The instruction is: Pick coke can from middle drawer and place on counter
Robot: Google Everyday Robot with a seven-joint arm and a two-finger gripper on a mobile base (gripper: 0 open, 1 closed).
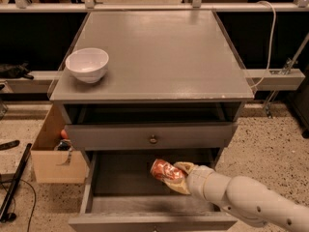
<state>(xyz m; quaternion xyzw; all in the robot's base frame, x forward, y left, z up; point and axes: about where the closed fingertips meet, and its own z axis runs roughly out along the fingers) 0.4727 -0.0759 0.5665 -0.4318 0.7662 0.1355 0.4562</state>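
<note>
Camera view: gripper (177, 178) is clasping the coke can (161, 170) above the open middle drawer (88, 187).
Pick step is seemingly underway; next is calling for lifting past the knobbed drawer front (111, 137) onto the bench (164, 52).

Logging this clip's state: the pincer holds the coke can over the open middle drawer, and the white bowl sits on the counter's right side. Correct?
No: the camera view shows the white bowl on the left side of the counter. The rest holds: the pincer grips the coke can over the open middle drawer.
</note>
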